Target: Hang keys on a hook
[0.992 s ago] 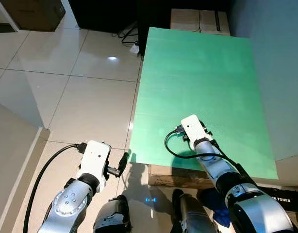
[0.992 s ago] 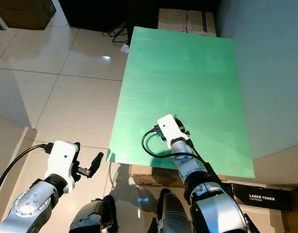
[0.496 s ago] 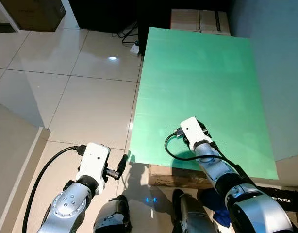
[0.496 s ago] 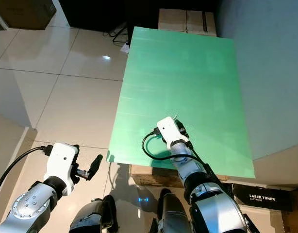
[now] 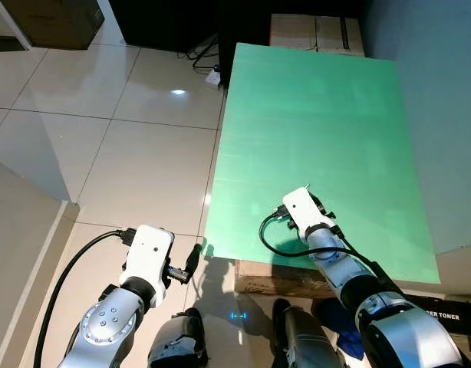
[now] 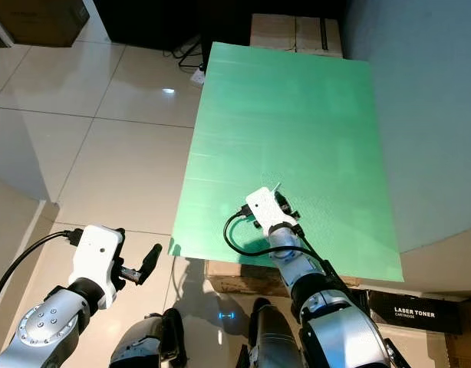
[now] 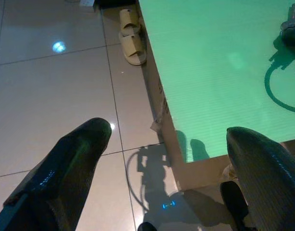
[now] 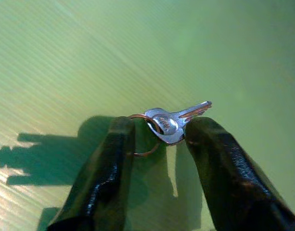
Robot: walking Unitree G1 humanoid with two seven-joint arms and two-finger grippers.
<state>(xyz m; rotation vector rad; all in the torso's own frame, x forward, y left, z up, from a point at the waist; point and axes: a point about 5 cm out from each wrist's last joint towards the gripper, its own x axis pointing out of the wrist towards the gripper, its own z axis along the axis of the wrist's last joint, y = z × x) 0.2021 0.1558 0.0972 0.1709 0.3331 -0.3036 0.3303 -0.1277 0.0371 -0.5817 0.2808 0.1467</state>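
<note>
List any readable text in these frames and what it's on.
"LASER TONER" on a black box on the floor beside the robot's right arm; in the left eye view it is cut off, reading "ER TONER".
Key lying between the right gripper's fingers: a stamp on its head, too blurred to read.
Cardboard boxes beyond the green board: no legible print.

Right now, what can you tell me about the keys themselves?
The keys look like silvery metal, on a thin coppery ring, lying flat on the green board. One blade points away from the right hand, whose two black fingers stand open on either side of the bunch, close by it. Whether the fingers touch it is unclear.
</note>
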